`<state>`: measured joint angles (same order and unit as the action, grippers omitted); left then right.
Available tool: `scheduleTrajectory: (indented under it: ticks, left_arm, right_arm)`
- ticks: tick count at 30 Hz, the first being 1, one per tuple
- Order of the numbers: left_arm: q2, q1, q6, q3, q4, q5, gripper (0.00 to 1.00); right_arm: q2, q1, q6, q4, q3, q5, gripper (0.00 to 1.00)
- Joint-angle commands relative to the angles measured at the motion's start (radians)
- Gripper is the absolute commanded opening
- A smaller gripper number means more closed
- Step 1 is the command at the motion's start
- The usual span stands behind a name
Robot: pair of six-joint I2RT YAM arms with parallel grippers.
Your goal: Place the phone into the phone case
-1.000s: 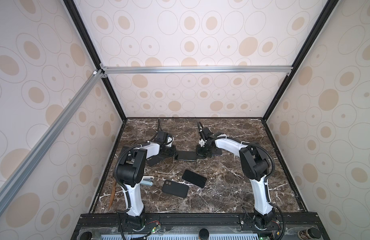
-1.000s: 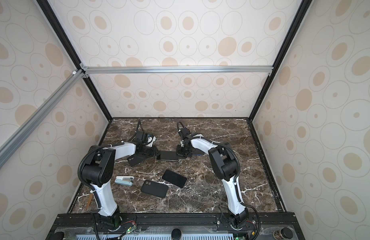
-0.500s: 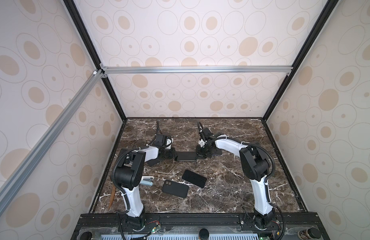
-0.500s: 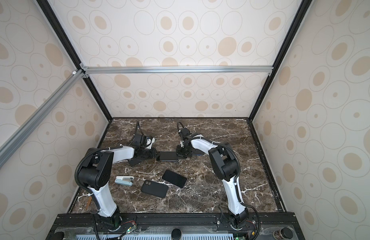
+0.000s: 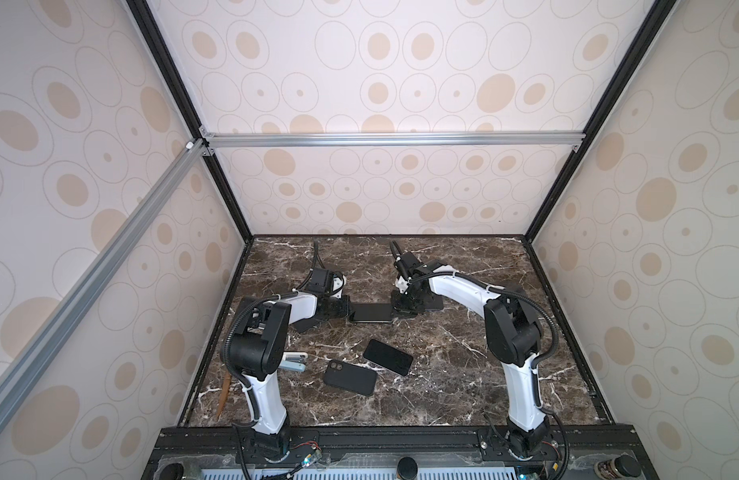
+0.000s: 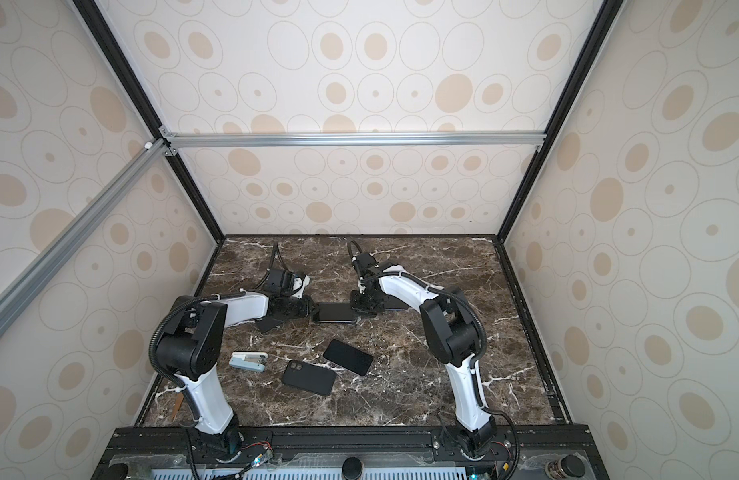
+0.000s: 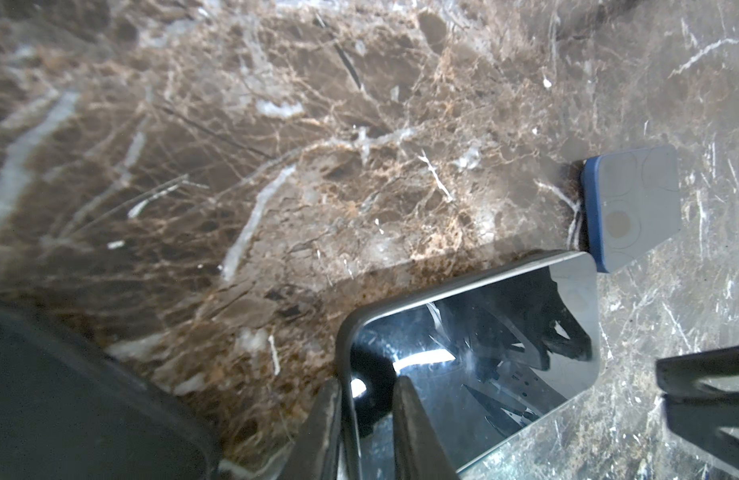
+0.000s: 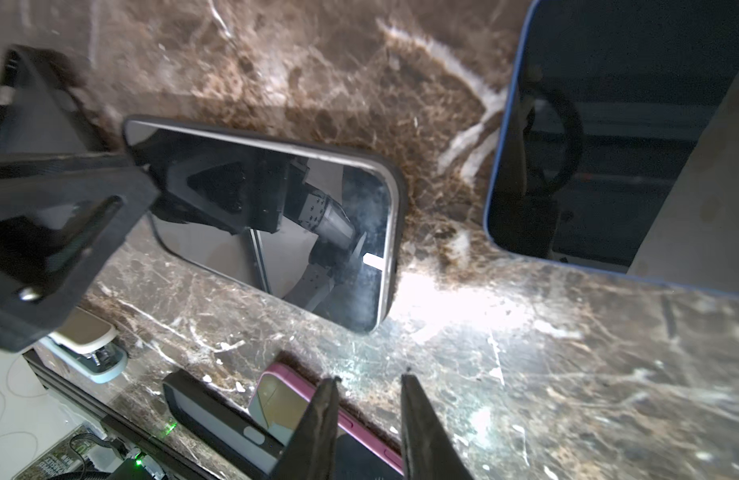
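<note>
In a top view the phone is lying mid-table between the 2 grippers, with the bare marble table lying open toward the front right.

In the left wrist view the left gripper is pinching the phone's end rim. The phone is sitting inside its grey phone case.

In the right wrist view the right gripper is hanging with fingers slightly spread, gripping nothing, near the phone's other end.
</note>
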<state>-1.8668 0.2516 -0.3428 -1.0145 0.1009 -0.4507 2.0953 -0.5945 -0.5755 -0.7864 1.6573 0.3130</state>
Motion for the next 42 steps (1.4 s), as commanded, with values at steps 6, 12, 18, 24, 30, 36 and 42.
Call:
scheduleTrajectory:
  ticks: [6,12,18,24,30,36,42]
  left_arm:
    - [-0.058,0.024,0.031,0.043,0.184,0.023,0.23]
    - [-0.062,0.024,0.033,0.042,0.186,0.021,0.22]
    - [-0.067,0.024,0.034,0.039,0.184,0.017,0.22]
    - [-0.068,0.024,0.036,0.038,0.185,0.015,0.22]
    - [-0.07,0.024,0.036,0.039,0.184,0.017,0.21]
    - [-0.072,0.024,0.036,0.039,0.185,0.015,0.21]
    - [-0.075,0.024,0.036,0.036,0.186,0.015,0.21]
  right_arm:
    - [-0.033,-0.003,-0.029,0.12,-0.107,0.052,0.2]
    - [0.003,-0.003,-0.03,0.15,-0.105,0.042,0.17]
    - [0.009,-0.004,-0.039,0.182,-0.124,0.047,0.16]
    - [0.035,-0.003,-0.034,0.186,-0.135,0.041,0.13]
    - [0.063,-0.003,-0.03,0.167,-0.143,0.031,0.12]
    - [0.046,0.0,-0.034,0.172,-0.153,0.001,0.12]
    - [0.052,0.006,-0.054,0.199,-0.166,-0.011,0.13]
